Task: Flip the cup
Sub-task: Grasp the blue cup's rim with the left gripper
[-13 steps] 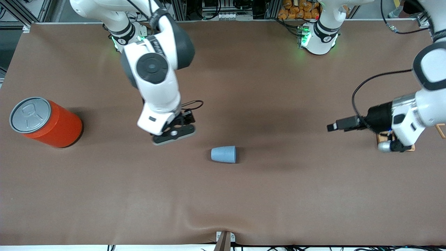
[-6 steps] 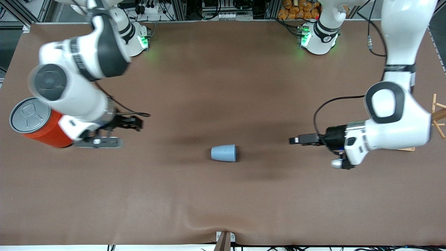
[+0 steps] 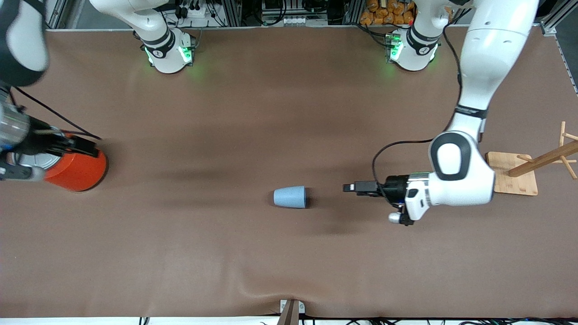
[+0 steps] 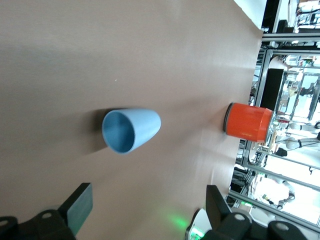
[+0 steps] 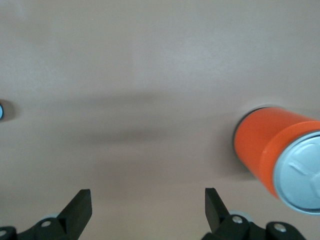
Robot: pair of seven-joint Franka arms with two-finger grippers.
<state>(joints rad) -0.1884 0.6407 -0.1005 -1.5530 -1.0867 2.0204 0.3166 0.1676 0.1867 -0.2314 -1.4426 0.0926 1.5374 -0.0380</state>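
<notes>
The light-blue cup (image 3: pixel 290 197) lies on its side on the brown table, its mouth turned toward the left arm's end. In the left wrist view the cup (image 4: pixel 131 130) shows its darker inside. My left gripper (image 3: pixel 354 187) hangs well above the table a short way off the cup's mouth, open and empty (image 4: pixel 147 207). My right gripper (image 3: pixel 88 146) is over the orange can at the right arm's end, open with nothing between its fingers (image 5: pixel 147 204). The cup (image 5: pixel 1 111) barely shows at the edge of the right wrist view.
A large orange can (image 3: pixel 76 169) with a grey lid stands at the right arm's end, partly covered by the right hand; it also shows in both wrist views (image 5: pixel 280 150) (image 4: pixel 248 121). A wooden rack on a square base (image 3: pixel 512 180) stands at the left arm's end.
The right arm has swung away from the cup to the orange can. The left arm has come in toward the cup's mouth. The cup has not moved.
</notes>
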